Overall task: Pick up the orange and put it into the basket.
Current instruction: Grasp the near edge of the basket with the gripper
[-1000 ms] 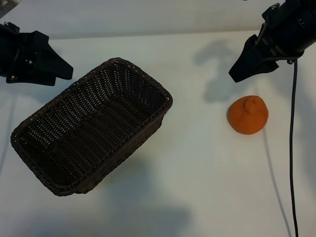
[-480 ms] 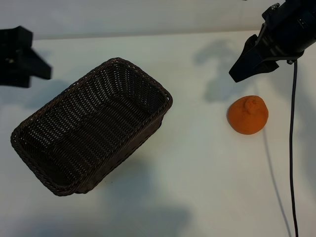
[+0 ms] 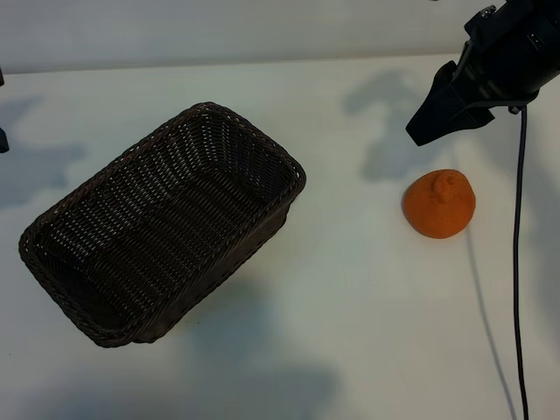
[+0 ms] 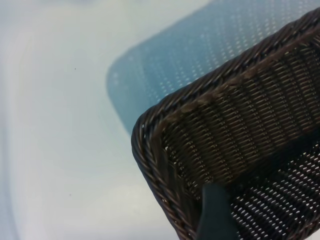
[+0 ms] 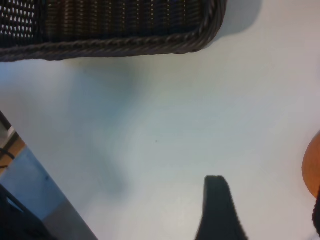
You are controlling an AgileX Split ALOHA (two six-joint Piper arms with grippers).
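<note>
Your orange [image 3: 439, 204] sits on the surface [image 3: 350, 332] near its right edge, apart from the basket [image 3: 162, 223]. Right tool [image 3: 420, 131] hangs released above the orange; left tool released, barely visible.

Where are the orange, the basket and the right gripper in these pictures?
orange [image 3: 438, 206], exterior view, middle of its bumpy skin.
basket [image 3: 296, 172], exterior view, braided rim at the corner nearest the orange.
right gripper [image 3: 420, 131], exterior view, dark fingertip end.

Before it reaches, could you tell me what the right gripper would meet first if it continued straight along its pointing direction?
Probably bare table: the open right gripper aims beside the orange, though depth is unclear.
</note>
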